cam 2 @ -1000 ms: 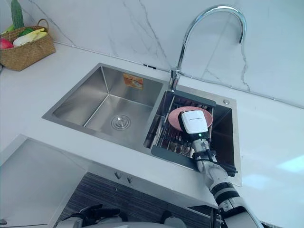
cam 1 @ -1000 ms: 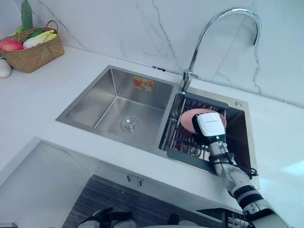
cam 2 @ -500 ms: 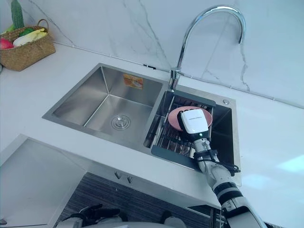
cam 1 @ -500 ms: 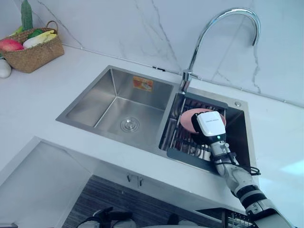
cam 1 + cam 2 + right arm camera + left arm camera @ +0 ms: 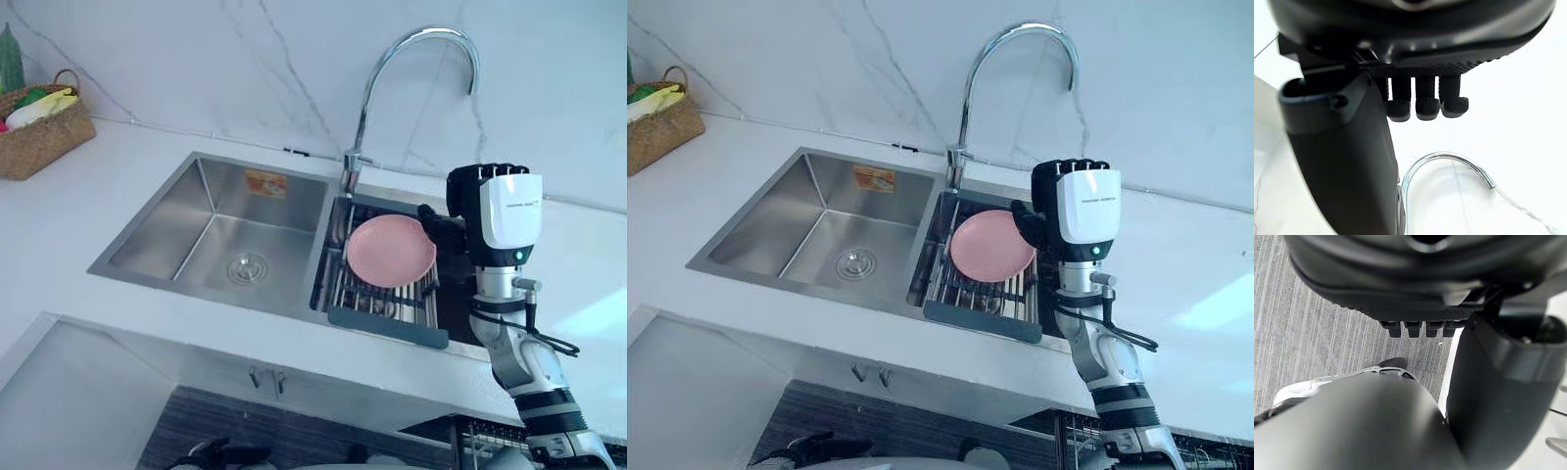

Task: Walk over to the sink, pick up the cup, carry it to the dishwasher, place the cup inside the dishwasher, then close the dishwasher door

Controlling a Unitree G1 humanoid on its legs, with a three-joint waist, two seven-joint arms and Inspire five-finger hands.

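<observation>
A round pink dish (image 5: 391, 251) lies nearly flat in the wire rack (image 5: 382, 294) in the sink's right basin. My right hand (image 5: 495, 211) is raised above the counter just right of the dish, white back cover toward the camera. Its fingers (image 5: 1425, 100) are curled and its thumb (image 5: 1352, 147) stands out, with nothing between them; past them shows the tap (image 5: 1449, 164). In the left wrist view, my left hand (image 5: 1420, 293) hangs over the grey floor, fingers relaxed.
The left basin (image 5: 225, 240) of the steel sink holds nothing but its drain. A tall curved tap (image 5: 392, 88) stands behind the rack. A woven basket of produce (image 5: 34, 127) sits far left on the white counter (image 5: 88, 196).
My right hand has lifted out of the right basin, off the pink dish, and now stands upright to its right. The camera has swung, shifting the whole scene left.
</observation>
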